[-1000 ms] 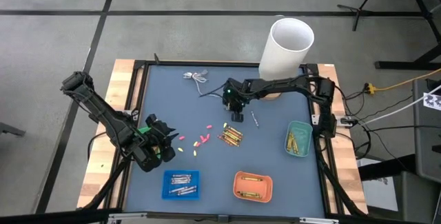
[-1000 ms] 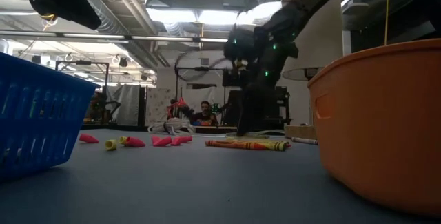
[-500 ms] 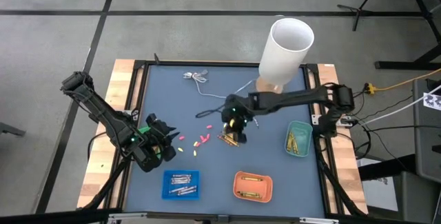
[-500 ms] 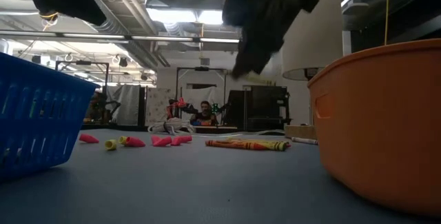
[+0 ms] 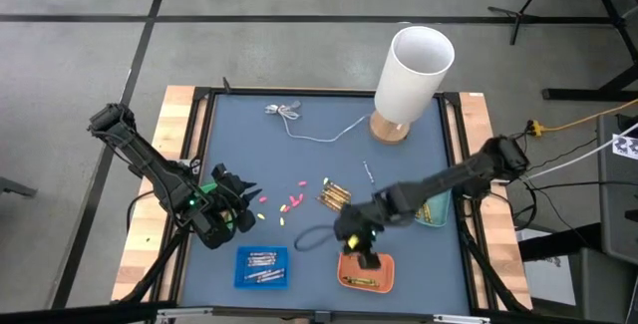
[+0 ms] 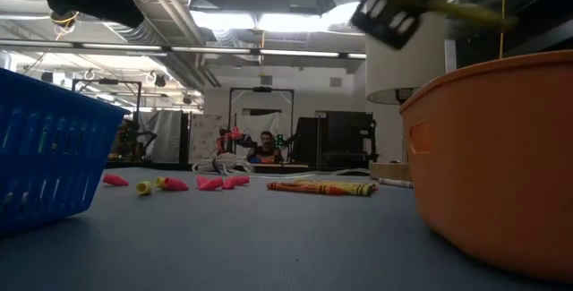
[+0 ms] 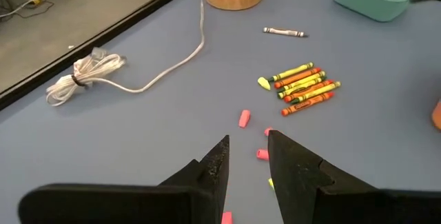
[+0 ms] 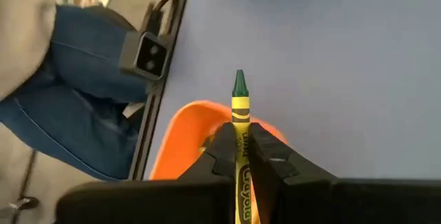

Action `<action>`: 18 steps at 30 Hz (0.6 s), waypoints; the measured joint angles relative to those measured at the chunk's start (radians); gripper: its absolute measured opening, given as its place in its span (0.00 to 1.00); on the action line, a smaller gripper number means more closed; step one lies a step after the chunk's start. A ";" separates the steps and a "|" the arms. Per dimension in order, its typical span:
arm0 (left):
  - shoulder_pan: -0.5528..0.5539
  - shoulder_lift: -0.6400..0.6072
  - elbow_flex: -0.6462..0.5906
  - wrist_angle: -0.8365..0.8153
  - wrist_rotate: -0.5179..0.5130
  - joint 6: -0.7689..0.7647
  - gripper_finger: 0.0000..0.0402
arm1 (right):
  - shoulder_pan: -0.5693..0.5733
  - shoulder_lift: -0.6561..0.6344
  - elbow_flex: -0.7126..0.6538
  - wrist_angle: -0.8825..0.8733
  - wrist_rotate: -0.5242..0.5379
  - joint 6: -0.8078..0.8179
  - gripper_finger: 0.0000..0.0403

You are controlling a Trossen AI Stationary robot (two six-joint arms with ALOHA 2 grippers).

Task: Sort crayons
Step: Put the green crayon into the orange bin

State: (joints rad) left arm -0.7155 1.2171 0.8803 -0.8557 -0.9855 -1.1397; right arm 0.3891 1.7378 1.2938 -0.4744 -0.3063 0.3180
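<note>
The right pincer [image 5: 361,247] was above the orange tray [image 5: 350,262] at the near edge of the blue surface [image 5: 399,169]. It was clenched on one yellow crayon [image 8: 239,124], which stood out forward between the two dark fingers [image 8: 222,149] with its dark tip free. In the right wrist view the orange tray lay directly under the crayon, and beyond the edge of the surface a person's leg in blue jeans [image 8: 76,58] was visible.

The left pincer [image 5: 231,209] waited at the left side of the surface, well above it. Its fingers [image 7: 293,165] stood a little apart and held nothing.

Some of the other crayons were on the surface. A bundle of orange and yellow crayons [image 5: 334,197] lay near the middle, close together and almost parallel. Some short pink pieces [image 5: 292,202] were scattered between this bundle and the left pincer, with a yellow piece [image 5: 282,218] near them. One grey crayon [image 5: 367,171] lay alone, between the bundle and the wooden base of the white tube [image 5: 413,67].

Grey crayons lay in the blue tray [image 5: 242,255], yellow ones in the orange tray, and yellow ones in the green tray [image 5: 442,186] at the right side. A thin white cable [image 5: 287,113] lay at the far side of the surface.
</note>
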 joint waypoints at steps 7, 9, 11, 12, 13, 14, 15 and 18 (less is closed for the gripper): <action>0.000 0.017 0.000 0.135 -0.036 0.128 0.22 | 0.158 0.000 0.000 -0.041 0.185 0.090 0.05; 0.003 0.034 0.000 0.215 -0.045 0.211 0.22 | 0.190 0.000 0.000 -0.057 0.220 0.117 0.05; 0.016 0.059 0.000 0.303 -0.044 0.293 0.22 | 0.215 0.000 0.000 -0.062 0.235 0.127 0.05; 0.022 0.073 0.000 0.343 -0.042 0.330 0.22 | 0.226 0.000 0.000 -0.062 0.237 0.129 0.05; 0.030 0.088 0.000 0.386 -0.036 0.368 0.22 | 0.236 0.000 0.000 -0.063 0.242 0.130 0.05; 0.040 0.104 0.000 0.430 -0.026 0.404 0.22 | 0.244 0.000 0.000 -0.062 0.250 0.130 0.05; 0.050 0.120 0.000 0.474 -0.012 0.442 0.22 | 0.251 0.000 0.000 -0.062 0.261 0.131 0.05; 0.087 0.171 0.000 0.598 0.057 0.544 0.22 | 0.267 0.000 0.000 -0.065 0.294 0.131 0.05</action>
State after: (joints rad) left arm -0.6280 1.3882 0.8803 -0.2580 -0.9289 -0.5952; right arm 0.6564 1.7374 1.2942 -0.5389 -0.0125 0.4490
